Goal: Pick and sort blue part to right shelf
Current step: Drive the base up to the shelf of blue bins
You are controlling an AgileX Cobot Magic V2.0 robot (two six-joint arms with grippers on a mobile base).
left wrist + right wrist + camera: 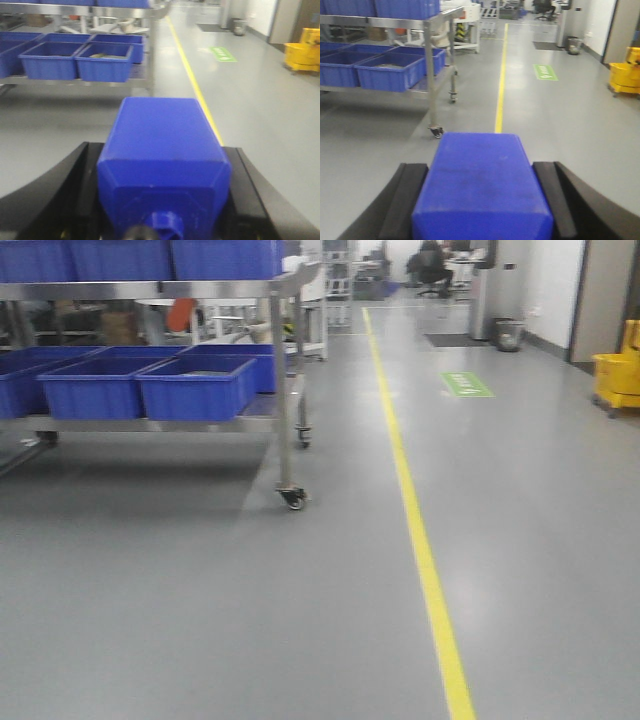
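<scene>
Factory floor, yellow lane line (420, 540), wheeled steel rack (283, 390), blue bins (195, 390)

Bright, even indoor light from overhead fills all three views. The glossy grey floor (200, 620) carries soft reflections, strongest down the far aisle. A dim shadow lies under the steel-framed wheeled rack (285, 390). Every frame is slightly blurred. Close to the wrist lenses, the deep-blue faceted plastic block (165, 150), the smooth deep-blue plastic block (482, 185) and the black fingers (45, 195) are out of focus.
</scene>
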